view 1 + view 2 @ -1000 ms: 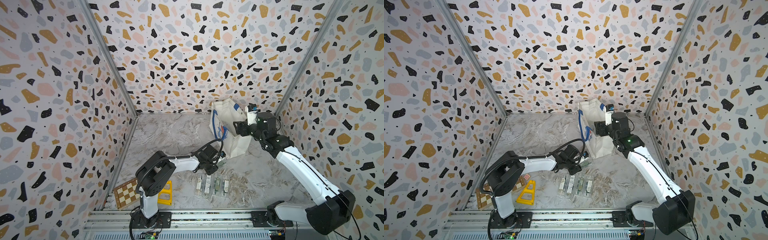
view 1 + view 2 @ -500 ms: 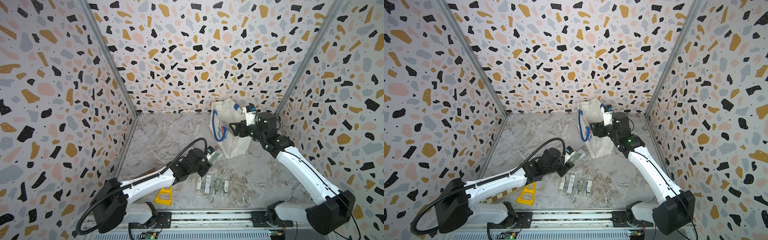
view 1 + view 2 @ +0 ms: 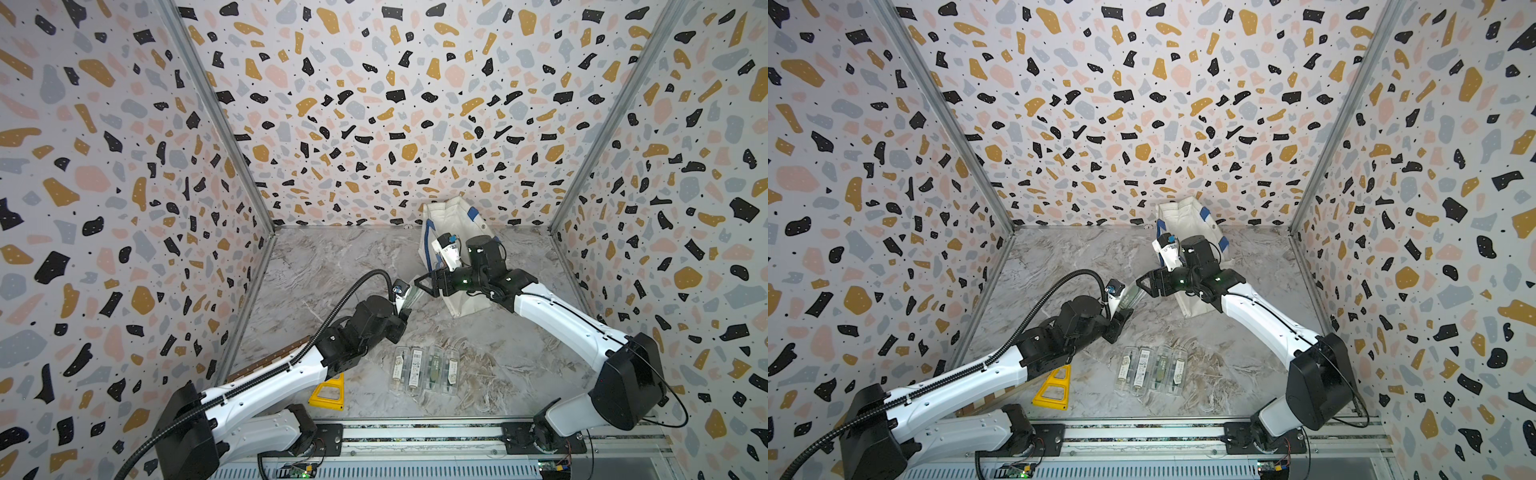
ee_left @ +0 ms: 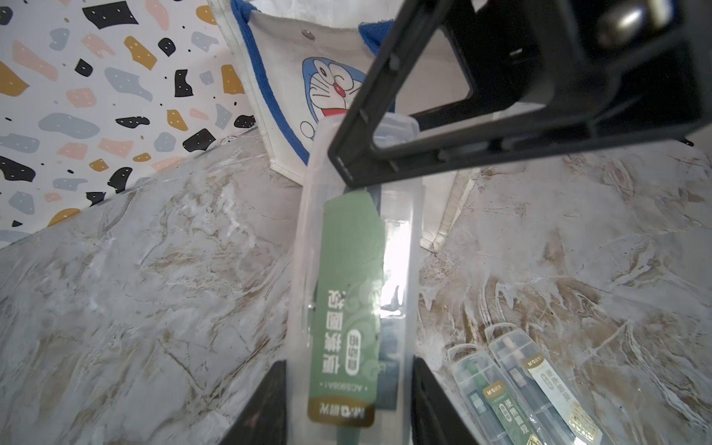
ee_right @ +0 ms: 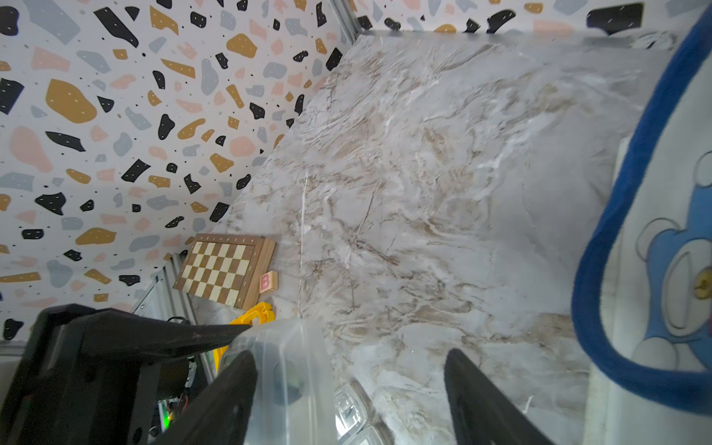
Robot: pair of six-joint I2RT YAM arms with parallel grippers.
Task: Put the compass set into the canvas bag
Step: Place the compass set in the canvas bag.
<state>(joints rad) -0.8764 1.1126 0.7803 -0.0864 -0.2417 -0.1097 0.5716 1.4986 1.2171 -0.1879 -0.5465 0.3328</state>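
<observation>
At the desk's front-left corner lie one chessboard (image 5: 225, 267), one pink block (image 5: 268, 282) and one yellow triangle (image 3: 328, 392). The left gripper (image 4: 348, 362) is clamped on one end of a clear compass set (image 4: 346, 289), held off the desk. Its long axis points back-right toward the canvas bag (image 3: 446, 218). Four more compass sets (image 3: 426, 370) lie side by side near the front edge, lengthwise front to back. The right gripper (image 5: 350, 354) stands wide around the raised case's far end, one finger seemingly touching it. The single bag stands upright by the back edge, right of centre.
</observation>
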